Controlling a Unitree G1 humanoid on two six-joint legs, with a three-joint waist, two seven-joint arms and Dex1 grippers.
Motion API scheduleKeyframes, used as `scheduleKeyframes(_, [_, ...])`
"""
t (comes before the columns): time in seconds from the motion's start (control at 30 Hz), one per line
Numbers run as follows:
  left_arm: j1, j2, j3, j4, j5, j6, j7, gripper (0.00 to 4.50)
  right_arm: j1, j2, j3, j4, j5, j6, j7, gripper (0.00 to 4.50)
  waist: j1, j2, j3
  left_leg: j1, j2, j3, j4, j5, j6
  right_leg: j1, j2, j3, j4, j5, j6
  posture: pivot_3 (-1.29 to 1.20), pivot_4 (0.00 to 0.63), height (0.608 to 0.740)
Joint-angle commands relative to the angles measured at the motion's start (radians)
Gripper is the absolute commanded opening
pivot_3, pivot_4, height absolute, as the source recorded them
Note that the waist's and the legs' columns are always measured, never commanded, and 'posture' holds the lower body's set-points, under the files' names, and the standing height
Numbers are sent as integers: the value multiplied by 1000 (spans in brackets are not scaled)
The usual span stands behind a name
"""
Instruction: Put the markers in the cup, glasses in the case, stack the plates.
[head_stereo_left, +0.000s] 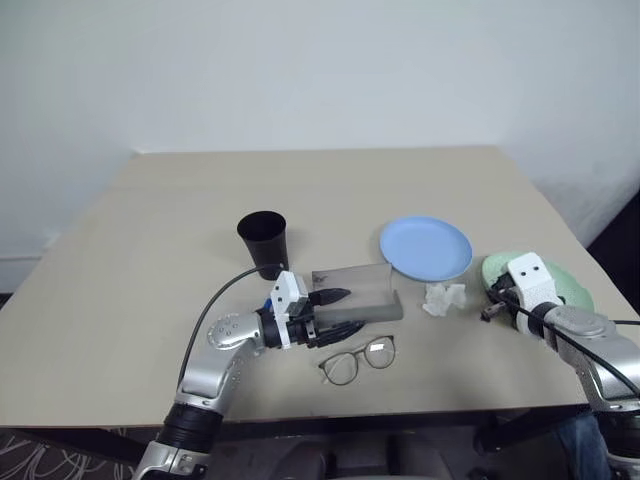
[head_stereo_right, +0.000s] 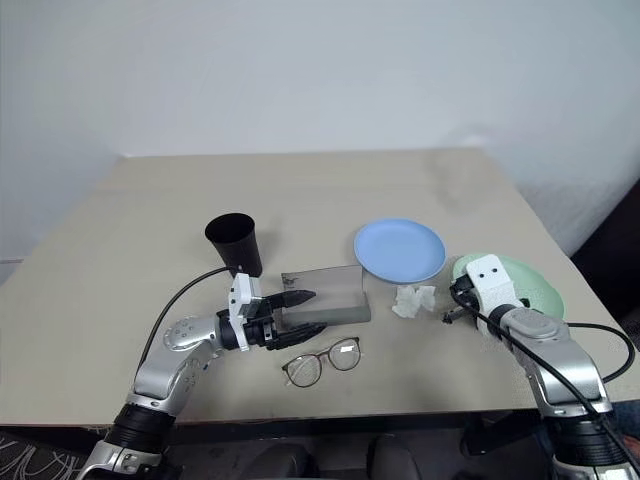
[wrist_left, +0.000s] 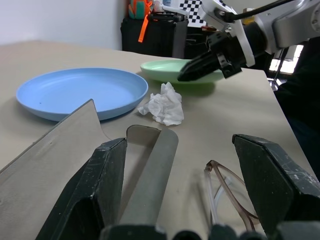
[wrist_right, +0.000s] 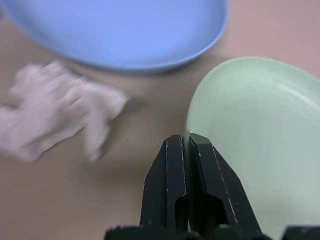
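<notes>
your right gripper (wrist_right: 182, 150) is pinched shut on the mint green plate's (wrist_right: 260, 145) thin rim near the table's (head_stereo_left: 200, 200) right edge; it looks light, stiff, slippery. left gripper (head_stereo_left: 340, 311) gapes empty.

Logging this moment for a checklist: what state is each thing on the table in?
Case: open, lid raised.
Glasses: on the table, outside the case.
Cup: upright.
Blue plate: flat on the table, not stacked.
Green plate: rim pinched by the right gripper.
Tissue: crumpled, between the plates.
Left gripper: jaws open, at the case.
Right gripper: jaws shut on the green plate.
</notes>
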Motion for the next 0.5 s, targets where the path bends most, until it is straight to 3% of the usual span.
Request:
scheduleKeyframes(0.03, [-18, -3, -1, -13, 2, -18, 7, 3566, -75, -26, -8, 28, -58, -71, -20, 26, 0, 1, 0, 0, 0, 0, 0, 0, 0, 0, 0, 0, 0, 0, 0, 0, 0, 740])
scheduleKeyframes(0.17, [-22, -3, 0, -9, 3, -19, 8, 3566, -137, -26, 12, 77, -80, -135, 9, 26, 0, 1, 0, 0, 0, 0, 0, 0, 0, 0, 0, 0, 0, 0, 0, 0, 0, 740])
scheduleKeyframes(0.5, [-78, -22, 21, 72, 34, -74, 47, 3566, -368, -26, 205, 302, -105, -451, 338, 26, -4, 1, 0, 1, 0, 0, 0, 0, 0, 1, 0, 0, -1, 1, -1, 0, 0, 740])
